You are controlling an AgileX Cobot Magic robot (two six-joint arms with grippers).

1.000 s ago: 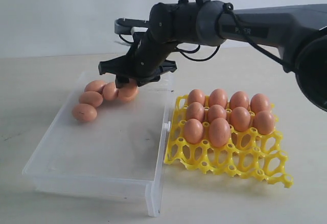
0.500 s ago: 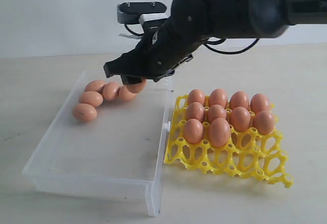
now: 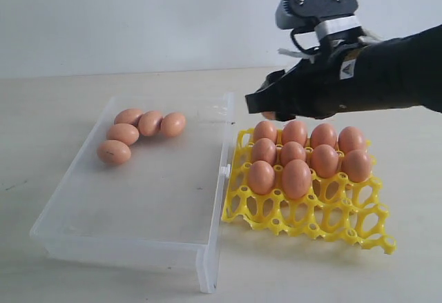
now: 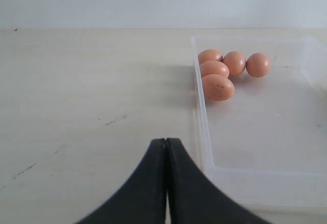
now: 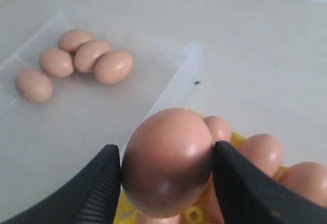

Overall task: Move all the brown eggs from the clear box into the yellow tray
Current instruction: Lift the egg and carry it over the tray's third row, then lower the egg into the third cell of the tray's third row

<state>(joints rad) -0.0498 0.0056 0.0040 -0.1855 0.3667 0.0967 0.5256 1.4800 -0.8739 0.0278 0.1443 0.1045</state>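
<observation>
Several brown eggs lie bunched at the far end of the clear box. The yellow tray to its right holds several more eggs in its back rows. My right gripper hangs above the tray's back left corner, shut on one brown egg that fills the gap between its fingers. The wrist view under it shows the box eggs and tray eggs. My left gripper is shut and empty, low over the table beside the clear box.
The tray's front row of cups shows no eggs. The near half of the clear box's floor is bare. A small latch sticks out of the box wall facing the tray. Pale tabletop stretches beside the box.
My right gripper has risen from the egg cluster at the box's far end and swung right, carrying one egg to above the tray's back left corner.
</observation>
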